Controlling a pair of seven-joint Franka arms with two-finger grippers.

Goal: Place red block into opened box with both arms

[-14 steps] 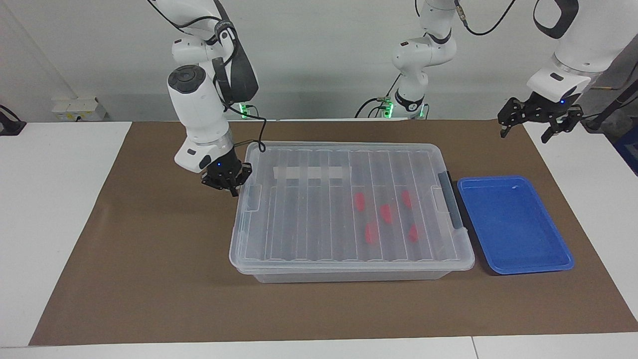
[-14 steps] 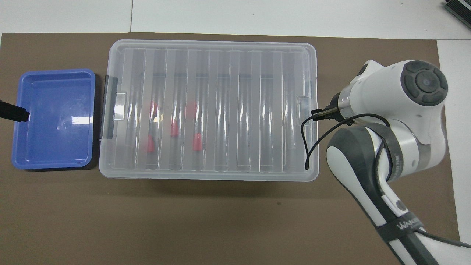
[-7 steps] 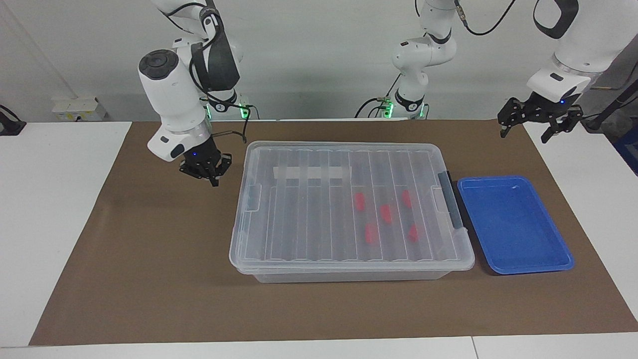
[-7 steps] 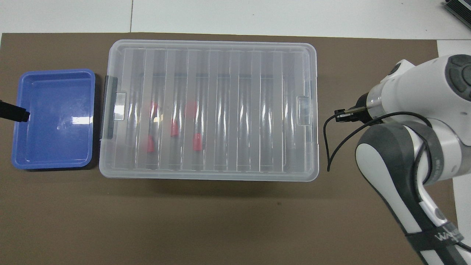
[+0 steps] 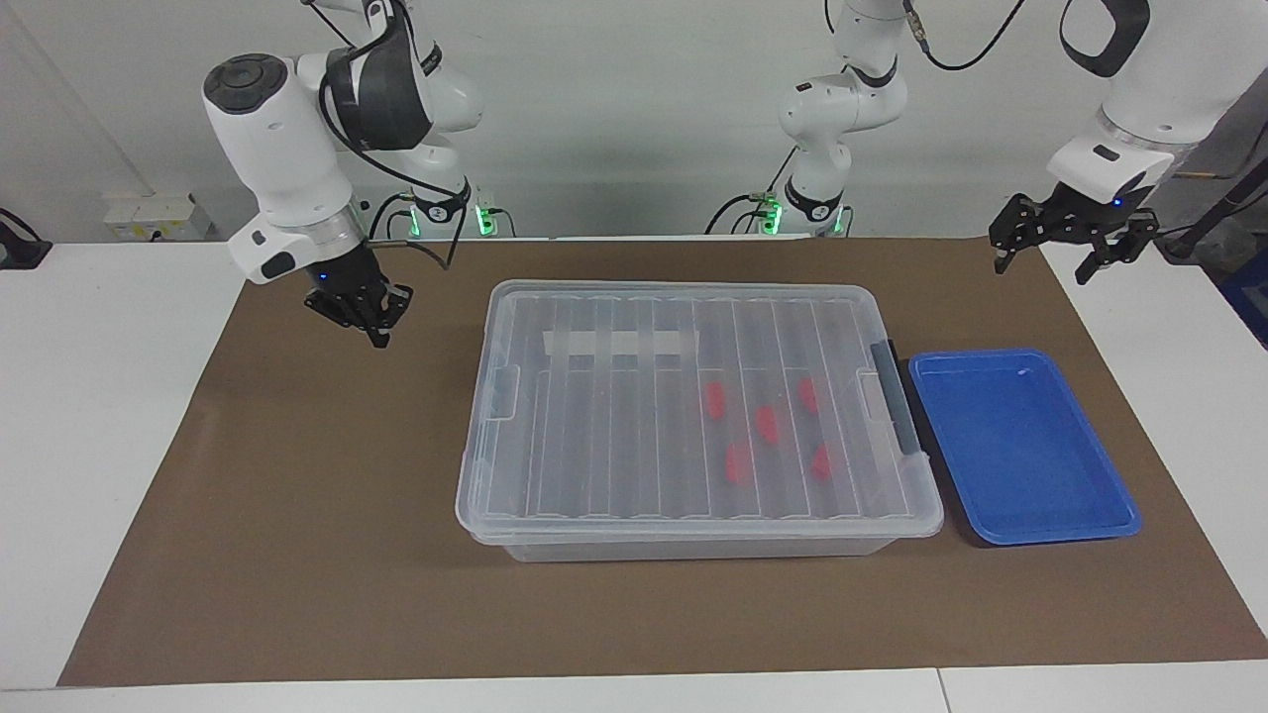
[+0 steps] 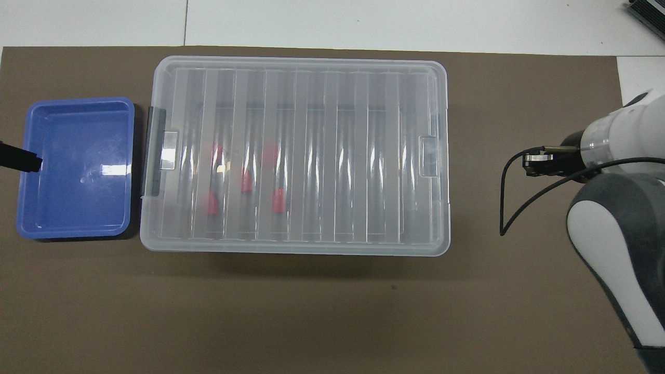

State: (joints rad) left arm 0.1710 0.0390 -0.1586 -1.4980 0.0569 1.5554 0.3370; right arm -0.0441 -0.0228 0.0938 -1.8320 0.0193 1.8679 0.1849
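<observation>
The box (image 5: 614,436) (image 6: 337,156) stands on the brown mat with its ribbed clear lid lying shut on top. Several red blocks (image 5: 766,423) (image 6: 247,183) lie inside it toward the left arm's end, seen through the lid. My right gripper (image 5: 378,335) (image 6: 531,161) hangs shut and empty over the bare mat, well clear of the box's end toward the right arm. My left gripper (image 5: 1065,255) waits open and empty, raised over the mat's corner; in the overhead view one of its fingers (image 6: 21,158) shows over the tray's edge.
An empty shallow blue tray (image 5: 1020,446) (image 6: 75,166) lies beside the box's black end handle (image 5: 897,406), toward the left arm's end. A loose black cable (image 6: 506,202) hangs from the right wrist. Brown mat (image 5: 297,515) surrounds the box.
My right gripper has drawn back from the box's end latch, rising and moving toward the right arm's end of the table. The left arm, box and blocks have not moved.
</observation>
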